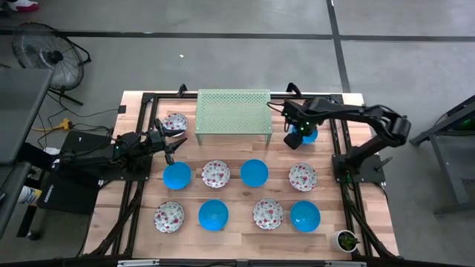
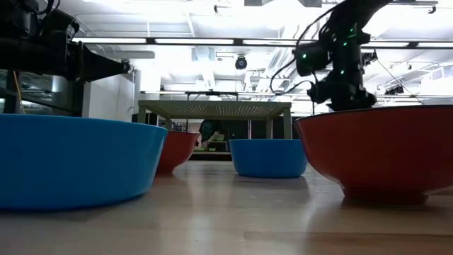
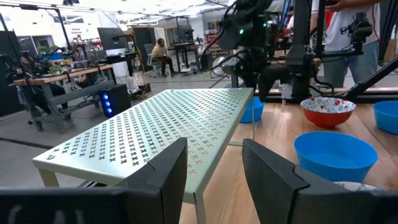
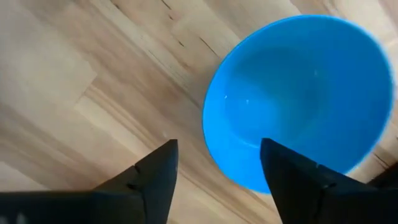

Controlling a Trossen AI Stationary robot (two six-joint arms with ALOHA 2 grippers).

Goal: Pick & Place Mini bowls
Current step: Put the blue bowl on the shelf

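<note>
Several mini bowls sit on their bases on the wooden table (image 1: 245, 245), some solid blue, some white with floral speckles. My right gripper (image 1: 295, 135) is open over a blue bowl (image 4: 298, 93) next to the right end of the pale green rack (image 1: 233, 111). Its fingers point down, one over the bowl's inside and one outside its rim. My left gripper (image 1: 168, 145) is open and empty at the table's left, between a floral bowl (image 1: 175, 123) and a blue bowl (image 1: 177, 176). It faces the rack (image 3: 155, 130).
Two rows of bowls fill the table's middle and near part, from a floral bowl (image 1: 168, 216) to a blue one (image 1: 304, 215). The rack stands on legs at the far middle. A small potted plant (image 1: 346, 239) stands at the near right corner. People (image 3: 163, 53) are in the room beyond.
</note>
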